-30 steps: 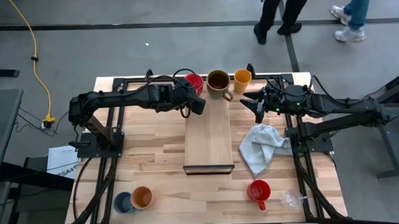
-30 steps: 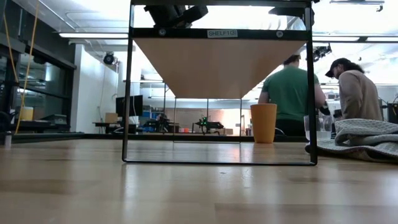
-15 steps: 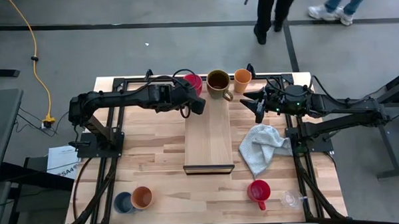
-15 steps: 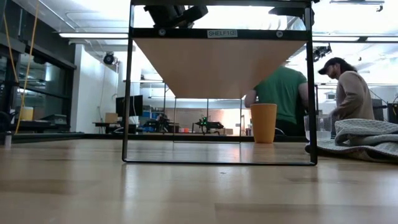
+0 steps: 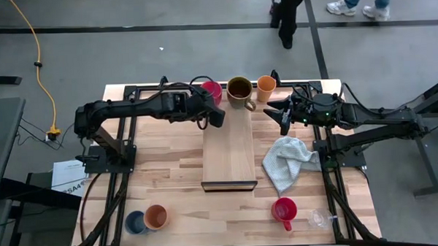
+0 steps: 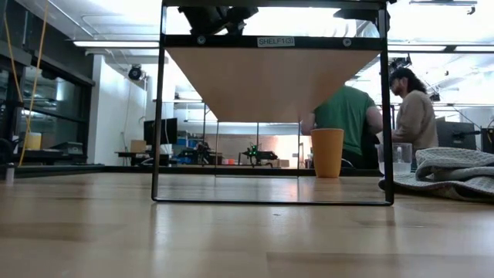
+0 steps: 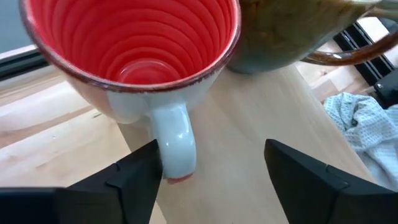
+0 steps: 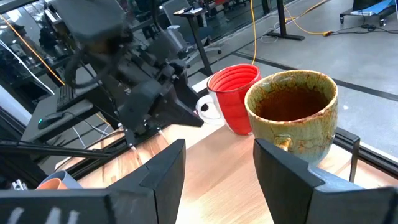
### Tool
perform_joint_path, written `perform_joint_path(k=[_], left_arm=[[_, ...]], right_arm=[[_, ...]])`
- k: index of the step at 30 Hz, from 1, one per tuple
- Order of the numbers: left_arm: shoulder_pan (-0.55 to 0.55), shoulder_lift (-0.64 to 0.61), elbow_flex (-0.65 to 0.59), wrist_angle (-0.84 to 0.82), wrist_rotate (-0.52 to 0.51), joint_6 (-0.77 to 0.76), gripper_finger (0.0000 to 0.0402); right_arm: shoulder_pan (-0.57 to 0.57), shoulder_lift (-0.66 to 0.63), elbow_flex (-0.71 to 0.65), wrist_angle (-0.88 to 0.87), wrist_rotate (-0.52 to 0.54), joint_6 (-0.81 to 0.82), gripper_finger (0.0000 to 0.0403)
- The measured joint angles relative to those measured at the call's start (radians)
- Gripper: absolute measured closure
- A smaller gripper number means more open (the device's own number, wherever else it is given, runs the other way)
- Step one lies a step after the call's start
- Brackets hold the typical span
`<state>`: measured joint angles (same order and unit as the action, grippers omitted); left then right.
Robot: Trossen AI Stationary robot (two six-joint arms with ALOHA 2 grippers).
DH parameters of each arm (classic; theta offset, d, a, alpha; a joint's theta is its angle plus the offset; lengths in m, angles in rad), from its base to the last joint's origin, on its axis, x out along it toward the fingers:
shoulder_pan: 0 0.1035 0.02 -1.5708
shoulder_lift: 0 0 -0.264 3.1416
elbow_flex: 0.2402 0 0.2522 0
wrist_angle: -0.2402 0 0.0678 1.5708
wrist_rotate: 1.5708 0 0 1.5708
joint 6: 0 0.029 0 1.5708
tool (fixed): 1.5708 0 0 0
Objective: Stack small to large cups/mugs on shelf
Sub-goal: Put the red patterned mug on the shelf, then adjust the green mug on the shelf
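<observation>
A red mug [image 7: 134, 50] stands on the far left corner of the shelf [image 5: 230, 155]. The large olive-brown mug [image 5: 239, 89] stands beside it, and an orange cup [image 5: 266, 85] is to its right. My left gripper [image 7: 211, 168] is open at the red mug's near side. The mug's white handle [image 7: 175, 140] sits between its fingers, close to one of them. My right gripper [image 5: 281, 117] waits open to the right of the shelf, with nothing between its fingers. A blue cup [image 5: 135, 222], an orange cup [image 5: 156, 216], a red mug [image 5: 284, 210] and a clear glass [image 5: 319, 219] stand near the front edge. My left gripper stands open around the red mug's handle [image 7: 168, 149], slanting down from the near side. One finger [image 7: 134, 177] lies right beside the handle; I cannot tell whether it touches. The mug stands upright on the shelf's far end.
A crumpled pale grey cloth [image 5: 287, 161] lies right of the shelf, near my right arm. The shelf's board is bare from the mugs to its dark front edge [image 5: 229, 185]. In the low view it stands raised on a thin black frame [image 6: 158, 116]. People move beyond the table.
My left gripper has opened at the red mug's handle and kept its place. The red mug stays upright on the shelf's far end. People beyond the table have walked on.
</observation>
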<state>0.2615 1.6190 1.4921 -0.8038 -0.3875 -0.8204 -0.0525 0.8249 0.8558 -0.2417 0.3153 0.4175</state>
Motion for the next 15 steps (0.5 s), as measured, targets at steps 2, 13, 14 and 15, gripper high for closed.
perform_joint_path(k=[2,13,14,15], left_arm=[[0.000,-0.021,0.000,-0.002,0.003,0.000,0.0130],[0.000,-0.174,0.000,-0.010,0.064,0.053,0.0142],[0.000,-0.193,0.000,-0.010,0.064,0.068,0.0146],[0.000,-0.213,0.000,-0.013,0.062,0.084,0.0150]], right_arm=[[0.000,0.000,0.000,0.000,0.000,0.000,0.0221],[0.000,0.000,-0.001,0.001,0.001,0.000,0.0221],[0.000,0.000,-0.001,0.001,0.007,0.000,0.0221],[0.000,0.000,-0.001,0.001,0.016,0.000,0.0221]])
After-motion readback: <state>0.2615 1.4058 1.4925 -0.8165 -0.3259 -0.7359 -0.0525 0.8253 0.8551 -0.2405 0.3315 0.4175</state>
